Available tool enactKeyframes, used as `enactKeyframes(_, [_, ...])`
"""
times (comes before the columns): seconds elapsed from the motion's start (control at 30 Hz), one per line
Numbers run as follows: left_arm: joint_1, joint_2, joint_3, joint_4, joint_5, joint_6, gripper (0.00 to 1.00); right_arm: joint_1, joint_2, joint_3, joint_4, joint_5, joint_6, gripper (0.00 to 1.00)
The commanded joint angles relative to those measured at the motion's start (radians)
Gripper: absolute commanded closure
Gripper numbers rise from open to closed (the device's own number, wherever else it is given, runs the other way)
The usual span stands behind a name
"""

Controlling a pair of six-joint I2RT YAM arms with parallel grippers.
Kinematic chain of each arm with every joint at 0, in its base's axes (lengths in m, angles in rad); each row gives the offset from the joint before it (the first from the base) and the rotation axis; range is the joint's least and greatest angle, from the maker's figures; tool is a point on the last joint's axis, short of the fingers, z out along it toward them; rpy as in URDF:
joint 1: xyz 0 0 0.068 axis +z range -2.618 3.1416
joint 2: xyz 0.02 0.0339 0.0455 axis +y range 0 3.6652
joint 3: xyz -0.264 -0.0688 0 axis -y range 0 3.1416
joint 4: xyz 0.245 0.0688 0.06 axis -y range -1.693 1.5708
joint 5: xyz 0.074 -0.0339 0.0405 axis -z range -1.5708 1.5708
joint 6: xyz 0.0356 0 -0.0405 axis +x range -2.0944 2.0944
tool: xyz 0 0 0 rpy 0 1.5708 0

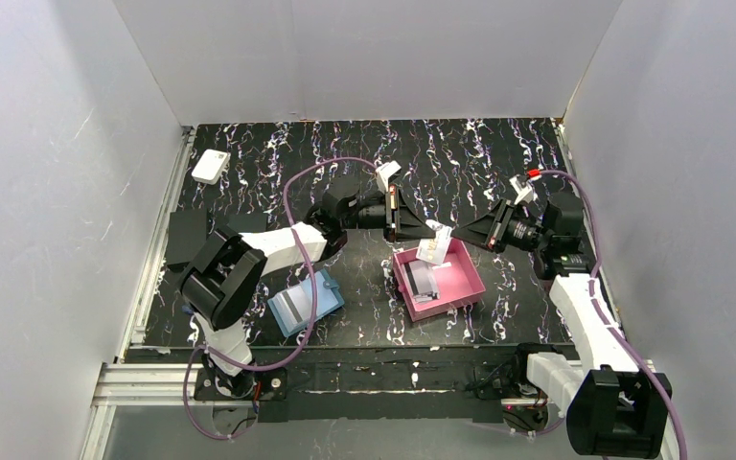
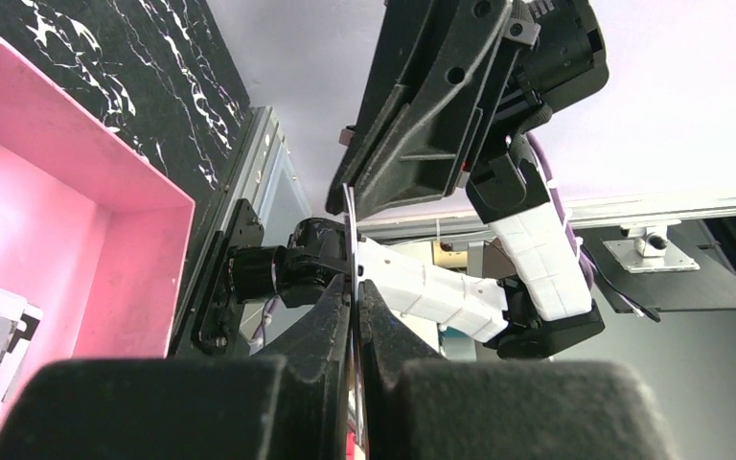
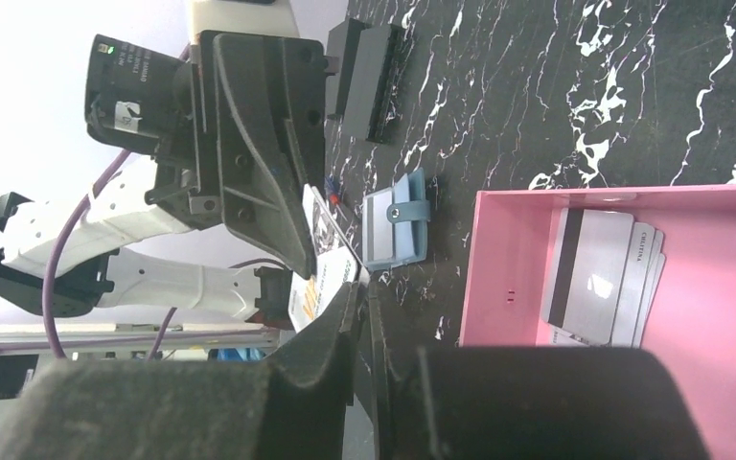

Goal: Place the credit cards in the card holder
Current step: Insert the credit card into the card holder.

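Held card: one credit card (image 3: 324, 251), pale with printed markings, is held up in the air between the tips of the two arms. From above it is seen over the far edge of the pink tray (image 1: 462, 279).
Left jaws: they are closed flat on the held card, which is seen edge-on as a thin line between them in the left wrist view. The left arm (image 1: 278, 244) is stretched from the left towards the middle of the desk (image 1: 479, 163).
Right jaws: they are drawn almost together, with only a narrow slit left, and the near end of the held card is met by their tips. Whether the card is pinched by them cannot be told. The right arm (image 1: 585, 307) is reached in from the right.
Other credit cards (image 3: 594, 278): a small overlapping stack, grey-white with a dark stripe, is laid flat inside the pink tray.
Card holder (image 1: 305, 300): the blue wallet is laid flat on the desk, left of the pink tray and apart from it, with its snap tab across the top face.
Black slabs (image 1: 188, 237): these are laid at the left edge of the desk.
White box (image 1: 211, 166): it is set at the far left corner.
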Motion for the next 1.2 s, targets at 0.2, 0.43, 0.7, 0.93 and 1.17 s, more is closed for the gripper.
enactKeyframes(0.2, [0.007,0.015,-0.030,0.232,-0.025,-0.121,1.00,0.003,-0.042,-0.049,0.039,-0.016,0.027,0.75])
enactKeyframes(0.43, [0.011,0.021,-0.037,0.277,-0.034,-0.152,1.00,0.003,-0.050,-0.060,0.047,-0.014,0.036,0.77])
enactKeyframes(0.7, [0.025,0.025,-0.047,0.310,-0.038,-0.177,1.00,0.003,-0.052,-0.075,0.075,-0.016,0.058,0.81])
enactKeyframes(0.93, [0.011,0.034,-0.037,0.311,-0.040,-0.182,1.00,0.024,-0.038,-0.074,0.164,-0.035,0.117,0.74])
enactKeyframes(1.17, [-0.013,0.066,-0.023,0.311,-0.060,-0.184,1.00,0.036,-0.036,-0.186,0.501,-0.056,0.384,0.72])
